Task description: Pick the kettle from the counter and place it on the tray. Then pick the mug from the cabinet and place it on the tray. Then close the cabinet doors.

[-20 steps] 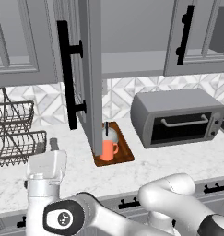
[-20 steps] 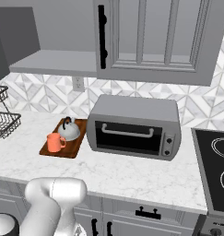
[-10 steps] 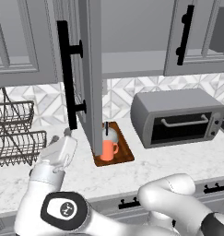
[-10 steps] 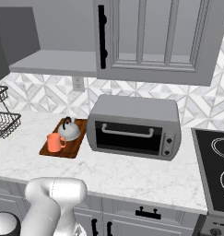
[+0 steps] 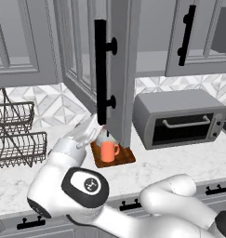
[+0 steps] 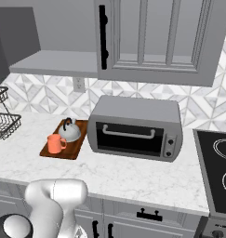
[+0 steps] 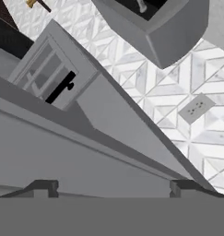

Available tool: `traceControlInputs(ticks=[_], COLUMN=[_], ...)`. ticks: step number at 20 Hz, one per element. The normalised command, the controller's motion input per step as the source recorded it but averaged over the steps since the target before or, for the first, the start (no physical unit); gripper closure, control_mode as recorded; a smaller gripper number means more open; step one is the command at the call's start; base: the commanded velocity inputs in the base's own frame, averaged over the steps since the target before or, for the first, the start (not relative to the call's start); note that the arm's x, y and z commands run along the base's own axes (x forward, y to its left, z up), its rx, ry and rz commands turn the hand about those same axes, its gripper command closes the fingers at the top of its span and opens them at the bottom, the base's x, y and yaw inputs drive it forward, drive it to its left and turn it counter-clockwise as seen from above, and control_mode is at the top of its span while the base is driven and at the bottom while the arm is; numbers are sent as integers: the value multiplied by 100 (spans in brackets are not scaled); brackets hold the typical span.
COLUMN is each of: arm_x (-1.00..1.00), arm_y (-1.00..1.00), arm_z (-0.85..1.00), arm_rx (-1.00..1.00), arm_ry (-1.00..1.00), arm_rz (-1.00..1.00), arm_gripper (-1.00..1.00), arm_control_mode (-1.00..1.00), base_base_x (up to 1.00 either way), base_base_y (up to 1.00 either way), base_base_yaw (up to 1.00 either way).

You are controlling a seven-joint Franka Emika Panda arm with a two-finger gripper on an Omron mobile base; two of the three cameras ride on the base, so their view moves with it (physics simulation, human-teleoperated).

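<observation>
The orange mug and the squat white-grey kettle both stand on the reddish-brown tray on the marble counter. In the left base view the mug shows on the tray, and the kettle is partly hidden behind the open cabinet door. My gripper is against that door's lower part, pushing it shut, above the tray's left side. In the hand view the gripper is open with nothing between its fingertips. The cabinet shelf is bare.
A large grey toaster oven stands right of the tray. A wire dish rack sits at the left, a stove top at the far right. The other cabinet door hangs above the oven. An outlet is on the tiled wall.
My hand has risen and swung right, from low over the counter near the rack to the lower part of the open door. Mug, kettle and tray have not moved.
</observation>
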Motion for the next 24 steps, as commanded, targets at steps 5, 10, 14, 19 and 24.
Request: traceControlInputs(ticks=[5, 10, 14, 19, 24], arm_x=[9, 21, 40, 50, 58], arm_y=[-85, -90, -80, -72, -70], arm_z=[33, 34, 48, 49, 26], arm_rx=[11, 12, 12, 12, 13], arm_ry=[8, 7, 8, 5, 1], arm_rz=[0, 0, 3, 10, 19], arm_gripper=[-100, -100, -100, -100, -100], arm_control_mode=[-100, -100, -100, -100, -100], base_base_x=[0, 0, 0, 0, 0], base_base_y=[0, 0, 0, 0, 0], base_base_yaw=[0, 0, 0, 0, 0])
